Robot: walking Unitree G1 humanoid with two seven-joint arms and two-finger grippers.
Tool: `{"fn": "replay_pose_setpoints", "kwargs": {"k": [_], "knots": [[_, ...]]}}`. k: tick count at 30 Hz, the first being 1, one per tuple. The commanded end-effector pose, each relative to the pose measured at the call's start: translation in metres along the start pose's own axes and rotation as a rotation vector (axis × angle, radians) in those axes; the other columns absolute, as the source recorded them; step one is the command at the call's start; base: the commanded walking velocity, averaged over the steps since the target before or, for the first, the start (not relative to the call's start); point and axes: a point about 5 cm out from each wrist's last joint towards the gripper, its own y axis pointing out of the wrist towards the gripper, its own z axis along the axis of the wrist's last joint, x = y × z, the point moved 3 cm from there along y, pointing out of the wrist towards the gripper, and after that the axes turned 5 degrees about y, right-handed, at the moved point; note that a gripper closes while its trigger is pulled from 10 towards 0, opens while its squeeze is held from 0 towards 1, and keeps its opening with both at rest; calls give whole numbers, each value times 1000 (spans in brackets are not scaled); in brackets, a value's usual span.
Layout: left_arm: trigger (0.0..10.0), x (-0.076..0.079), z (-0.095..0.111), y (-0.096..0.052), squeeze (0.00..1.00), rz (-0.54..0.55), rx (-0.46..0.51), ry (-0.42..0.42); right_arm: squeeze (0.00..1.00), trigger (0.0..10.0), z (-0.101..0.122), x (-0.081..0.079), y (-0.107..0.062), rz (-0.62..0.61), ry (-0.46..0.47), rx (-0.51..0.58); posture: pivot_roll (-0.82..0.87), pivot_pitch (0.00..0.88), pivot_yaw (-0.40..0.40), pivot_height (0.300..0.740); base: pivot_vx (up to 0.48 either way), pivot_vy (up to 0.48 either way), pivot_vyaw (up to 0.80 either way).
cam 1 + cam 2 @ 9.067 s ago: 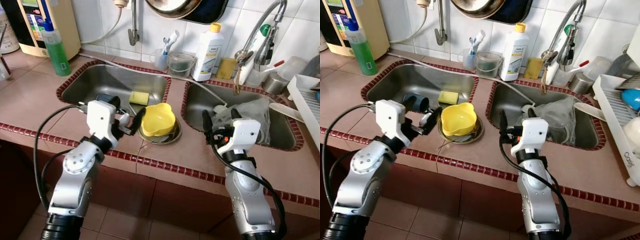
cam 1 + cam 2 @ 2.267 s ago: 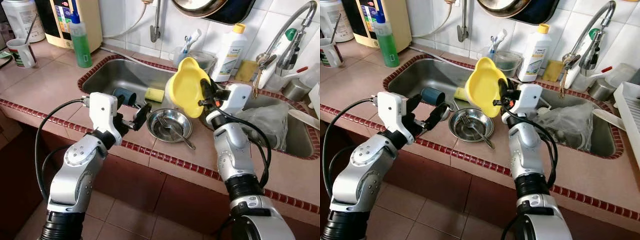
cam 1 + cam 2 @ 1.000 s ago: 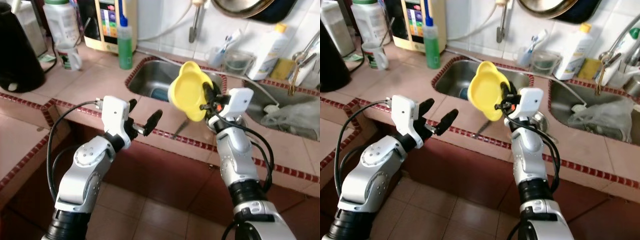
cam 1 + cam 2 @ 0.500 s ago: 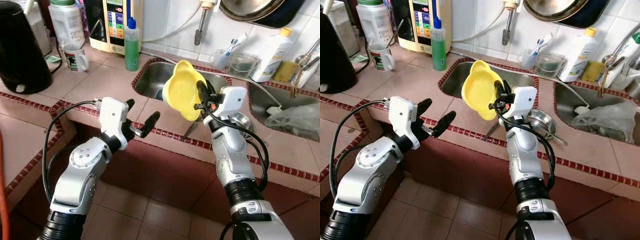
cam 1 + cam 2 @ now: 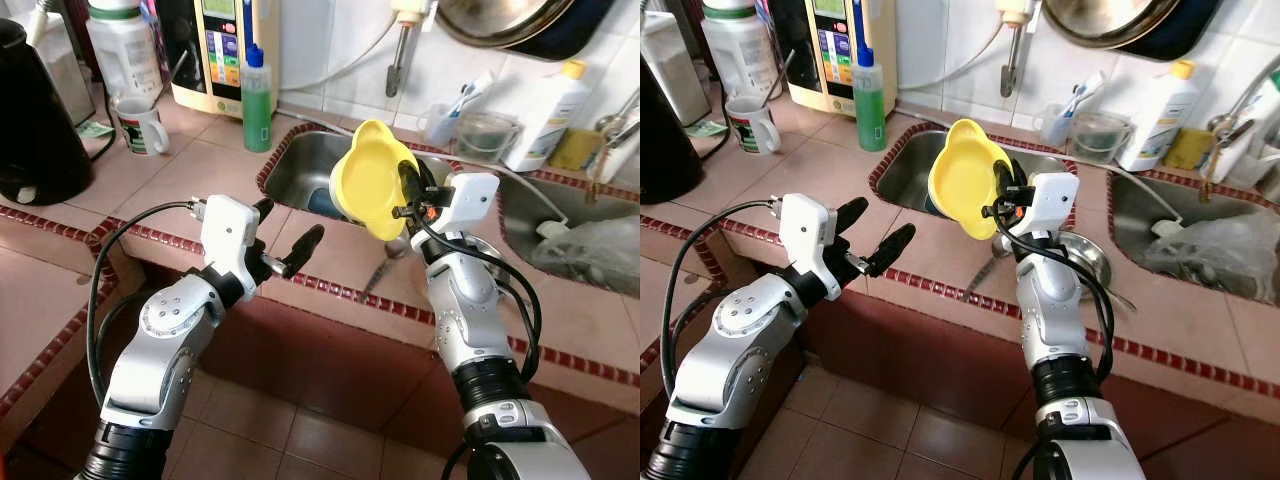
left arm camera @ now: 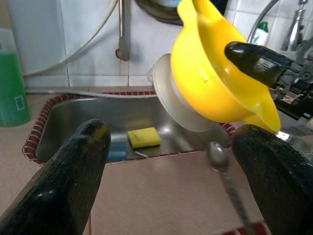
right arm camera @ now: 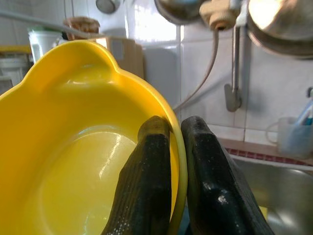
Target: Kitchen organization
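A yellow plastic bowl [image 5: 370, 182] is held up on its side above the counter in front of the left sink [image 5: 300, 165]. My right gripper [image 5: 404, 188] is shut on its rim, one finger inside the bowl and one outside [image 7: 200, 161]. To the left, my left gripper [image 5: 289, 222] hovers over the counter's front edge, open and holding nothing. A steel bowl [image 5: 1083, 257] rests on the counter behind my right arm, with a utensil [image 5: 376, 279] lying beside it. A yellow sponge [image 6: 144, 137] lies in the left sink.
A green soap bottle [image 5: 257, 92], a mug [image 5: 141, 125] and a black kettle [image 5: 35, 118] stand on the left counter. A white bottle [image 5: 536, 102] stands at the wall. A plastic bag [image 5: 590, 252] lies in the right sink. Red tile trim edges the counter.
My right gripper has lifted the yellow bowl off the steel bowl and holds it up. The camera has swung left along the counter. In the last half second little differs.
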Motion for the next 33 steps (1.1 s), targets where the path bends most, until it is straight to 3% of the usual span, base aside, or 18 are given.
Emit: {"fn": "replay_pose_setpoints", "kwargs": {"k": [1, 10, 14, 25, 29, 33], "knots": [[10000, 5, 6, 2, 0, -23, 22, 15, 0, 10000, 8, 4, 2, -15, -14, 29, 125, 0, -69, 740, 412, 0, 0], [10000, 7, 5, 3, 0, -29, 13, 22, 0, 10000, 6, 10, 2, -47, 1, 13, 124, 0, -66, 740, 410, 0, -357], [10000, 7, 5, 3, 0, -25, 20, -8, 0, 10000, 6, 11, 2, -52, 3, 18, 125, 0, -66, 740, 0, 0, -788], [10000, 12, 2, 2, 0, -54, 4, 13, 0, 10000, 4, 11, 3, -68, -7, 9, 131, 0, -71, 740, 0, 0, 0], [10000, 15, 1, 1, 0, -73, -6, 36, 0, 10000, 1, 16, 3, -97, -11, -8, 131, 0, -71, 740, 0, 0, 0], [10000, 20, 1, 2, 0, -103, -15, 39, 0, 10000, -7, 31, 3, -147, -10, -88, 130, 0, -71, 740, 0, 0, 0]]}}
